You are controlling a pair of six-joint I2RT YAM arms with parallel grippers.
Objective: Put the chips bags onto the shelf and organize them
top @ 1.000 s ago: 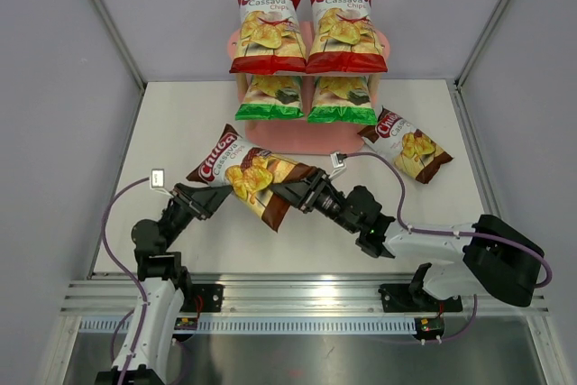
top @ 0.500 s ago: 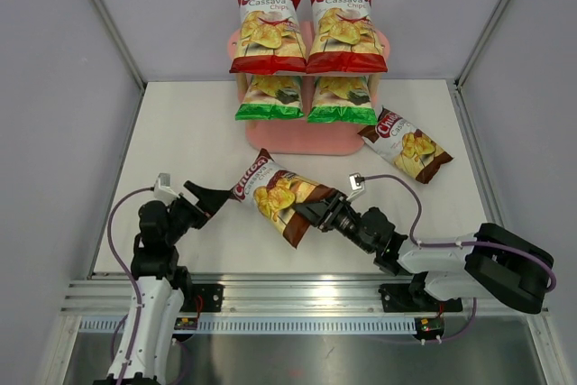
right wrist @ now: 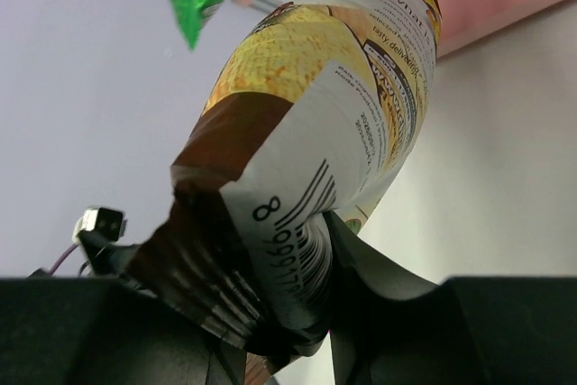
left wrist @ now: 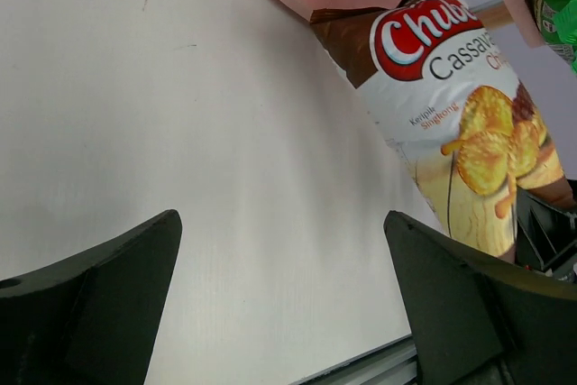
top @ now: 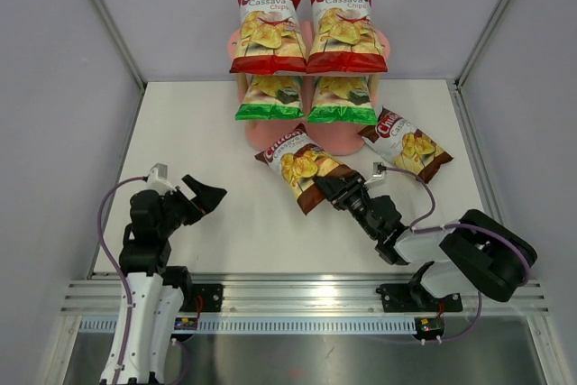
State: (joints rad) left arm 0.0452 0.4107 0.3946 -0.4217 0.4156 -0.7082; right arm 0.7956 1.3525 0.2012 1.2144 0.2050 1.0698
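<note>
- Right gripper (top: 334,189), clamped on a dark brown bag's (top: 302,167) bottom seam, had swung it up to the shelf's (top: 263,139) front edge.
- Left gripper (top: 206,197), wide open and empty, had drawn back from the shelf.

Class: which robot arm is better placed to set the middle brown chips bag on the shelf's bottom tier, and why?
Right. The right gripper has jaws shut on the brown bag at its lower end, its top at the shelf. The left gripper is open, empty, farther away.
</note>
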